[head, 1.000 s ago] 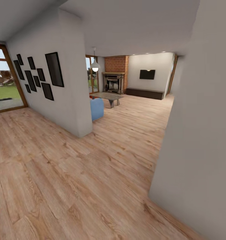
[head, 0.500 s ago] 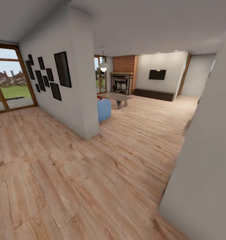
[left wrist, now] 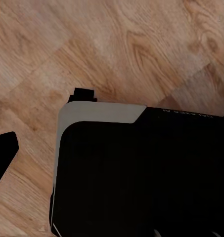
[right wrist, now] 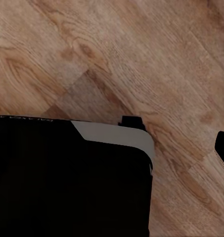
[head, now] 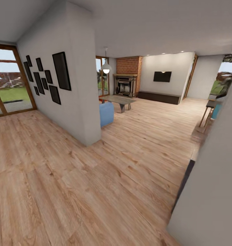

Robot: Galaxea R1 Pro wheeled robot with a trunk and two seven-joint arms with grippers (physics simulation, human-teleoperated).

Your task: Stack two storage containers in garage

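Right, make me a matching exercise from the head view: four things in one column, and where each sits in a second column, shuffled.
Things:
1. picture frames
2. television
3. blue sofa
4. pendant lamp

Places:
A. hanging from the ceiling
B. on the far white wall, above the long dark cabinet
C. on the near partition wall's side
D. on the wood floor, behind the partition's end

Pairs: 1-C, 2-B, 3-D, 4-A

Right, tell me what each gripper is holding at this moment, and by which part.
It cannot be told. Both wrist views look down past the robot's dark base onto the wood plank floor, with no fingers clearly shown and no container.
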